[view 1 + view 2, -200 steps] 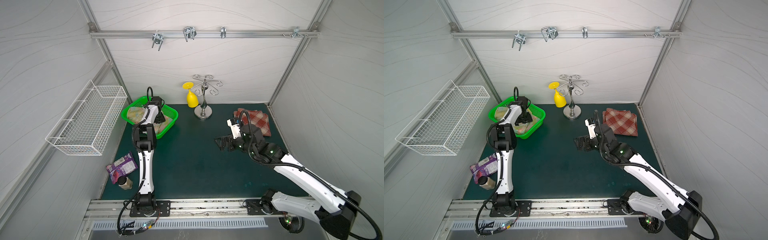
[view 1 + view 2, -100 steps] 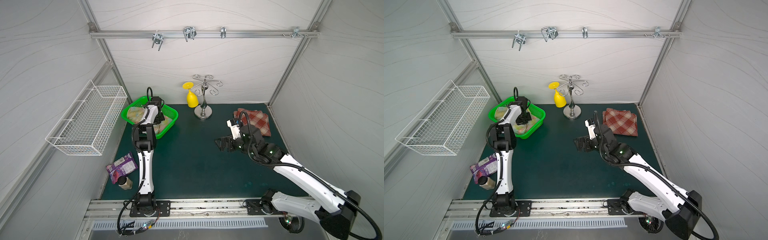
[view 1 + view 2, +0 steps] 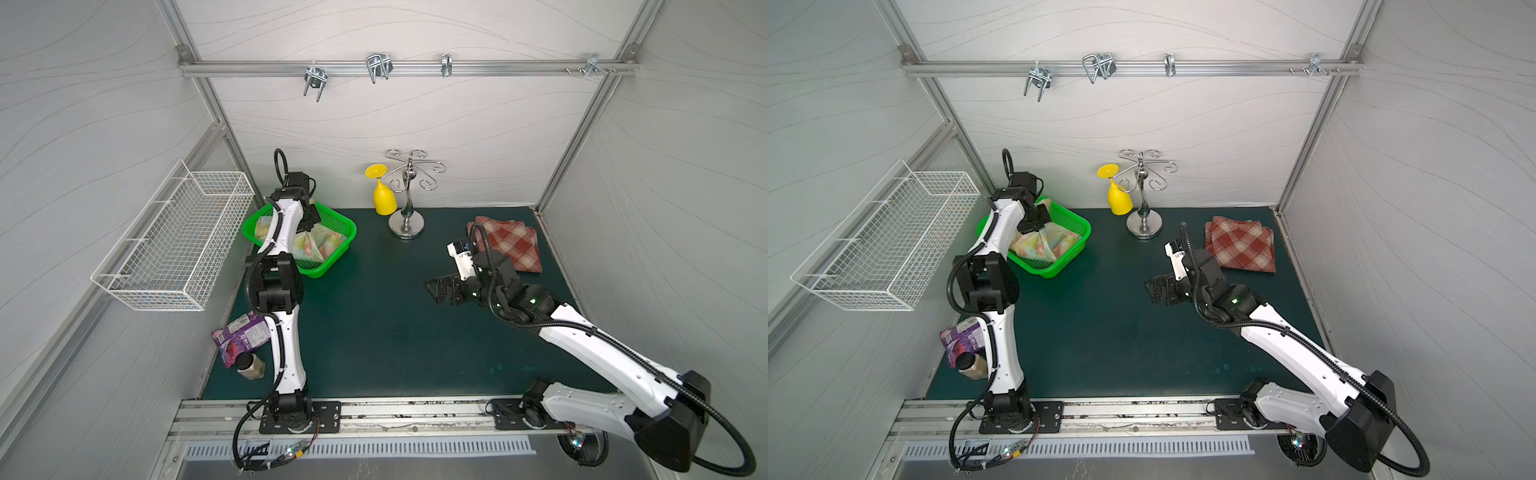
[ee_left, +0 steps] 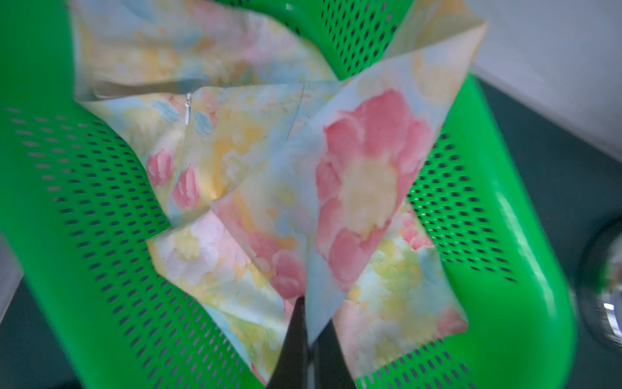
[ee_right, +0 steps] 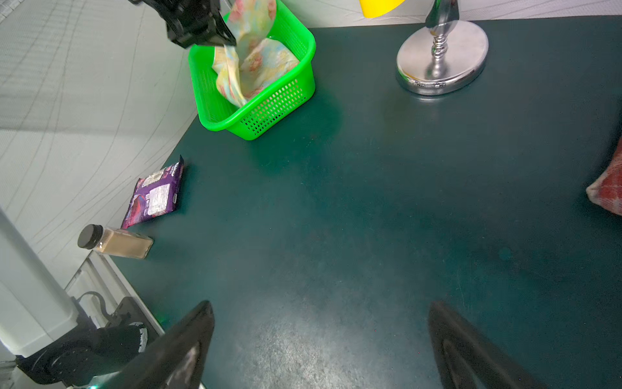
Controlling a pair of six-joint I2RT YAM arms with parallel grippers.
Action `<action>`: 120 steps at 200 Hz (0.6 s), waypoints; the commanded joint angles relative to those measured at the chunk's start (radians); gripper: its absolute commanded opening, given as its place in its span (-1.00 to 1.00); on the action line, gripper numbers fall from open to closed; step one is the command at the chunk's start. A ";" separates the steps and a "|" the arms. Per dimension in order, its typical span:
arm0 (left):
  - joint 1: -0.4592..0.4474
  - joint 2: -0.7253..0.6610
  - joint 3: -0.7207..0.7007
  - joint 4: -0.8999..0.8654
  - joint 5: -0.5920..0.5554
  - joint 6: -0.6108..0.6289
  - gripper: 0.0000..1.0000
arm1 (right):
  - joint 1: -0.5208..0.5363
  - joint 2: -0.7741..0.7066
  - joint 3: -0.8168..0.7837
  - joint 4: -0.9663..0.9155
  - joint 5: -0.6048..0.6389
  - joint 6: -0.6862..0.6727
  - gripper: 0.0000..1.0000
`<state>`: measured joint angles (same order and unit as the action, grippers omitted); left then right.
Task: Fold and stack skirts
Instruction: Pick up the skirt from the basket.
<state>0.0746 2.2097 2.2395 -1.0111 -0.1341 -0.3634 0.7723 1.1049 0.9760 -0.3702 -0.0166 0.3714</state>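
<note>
Skirts are well apart on the dark green table (image 3: 374, 332): the plaid skirt (image 3: 509, 245) lies folded flat near the far right corner, and the floral skirt (image 3: 320, 245) is in the green basket (image 3: 332, 272) at the far left. The left arm covers part of this basket in both top views. The left gripper (image 4: 308, 316) is clenched on a fold of the floral skirt, which rises to a point at its jaws, while the rest lies crumpled in the basket. The left wrist view is blurred, so which edge is pinched is hard to tell. The right gripper (image 5: 323, 323) hovers over bare table with jaws spread wide, grasping nothing. The right wrist view cuts the plaid skirt to one corner. A metal stand (image 3: 406, 224) has a yellow cup (image 3: 384, 201) hanging upside down from one arm. The purple wrapper (image 3: 239, 336) has just an edge hidden behind the left arm, with a small bottle (image 5: 117, 240) lying beside it.
</note>
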 commanded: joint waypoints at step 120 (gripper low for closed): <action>0.001 -0.508 -0.129 0.117 0.220 -0.155 -1.00 | 0.012 -0.011 0.007 0.098 -0.047 -0.065 0.98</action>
<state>0.0757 1.7889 2.1239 -0.9657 0.0193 -0.4763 0.7731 1.1141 0.9764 -0.3080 -0.0479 0.3470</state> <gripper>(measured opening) 0.048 0.991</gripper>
